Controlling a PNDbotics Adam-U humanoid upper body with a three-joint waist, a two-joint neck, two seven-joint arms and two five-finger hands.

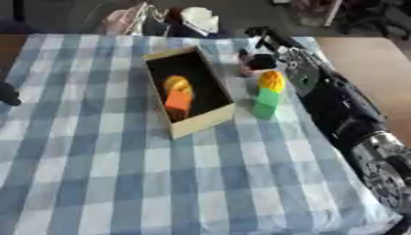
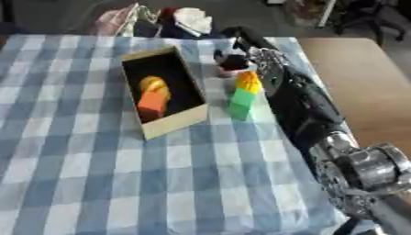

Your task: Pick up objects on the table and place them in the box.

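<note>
A tan cardboard box (image 1: pixel 201 121) with a dark inside lies in the middle of the checked table, holding an orange and yellow object (image 1: pixel 178 96). Just right of the box stands a green block with a bumpy yellow-orange ball behind it. My right hand (image 1: pixel 277 53) hovers behind the ball near the far right edge. Its fingers (image 1: pixel 261 34) stretch out toward the back and hold nothing. A small pink thing (image 1: pixel 244 69) lies under its thumb side, partly hidden. My left hand (image 1: pixel 8 94) shows only as a dark shape at the left edge.
The blue and white checked cloth (image 1: pixel 120 174) covers the table. My right arm (image 1: pixel 345 114) runs along the table's right side. Bags and white clutter (image 1: pixel 197 18) sit beyond the far edge. A brown wooden table top (image 1: pixel 369 59) lies to the right.
</note>
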